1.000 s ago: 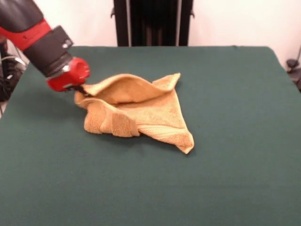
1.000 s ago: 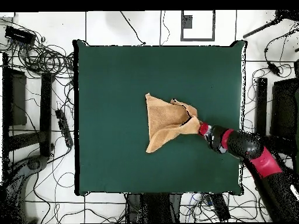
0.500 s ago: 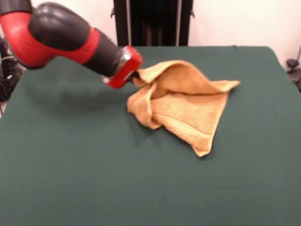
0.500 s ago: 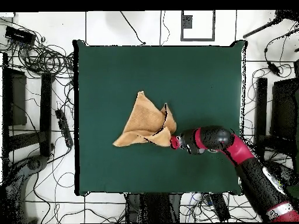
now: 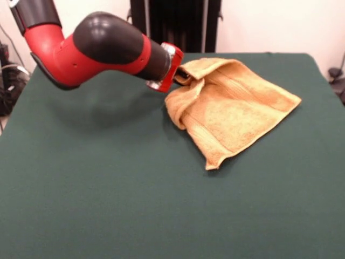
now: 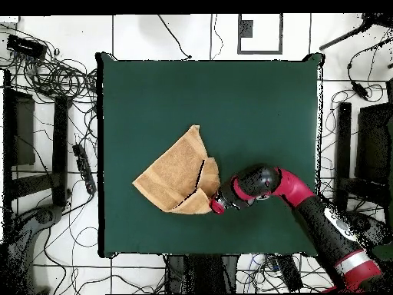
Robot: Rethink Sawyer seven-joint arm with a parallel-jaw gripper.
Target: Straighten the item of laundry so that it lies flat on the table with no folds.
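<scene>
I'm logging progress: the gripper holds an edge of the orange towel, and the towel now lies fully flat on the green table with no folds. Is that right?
Not quite. The gripper does hold an edge of the towel, but the towel is not flat: the front view shows the part by the gripper lifted and folded over the rest, which lies on the green table.

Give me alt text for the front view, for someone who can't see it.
A red and black robot arm reaches in from the upper left, its pincer at a raised corner of an orange-tan towel. The towel lies partly folded on a dark green table, right of centre.
</scene>
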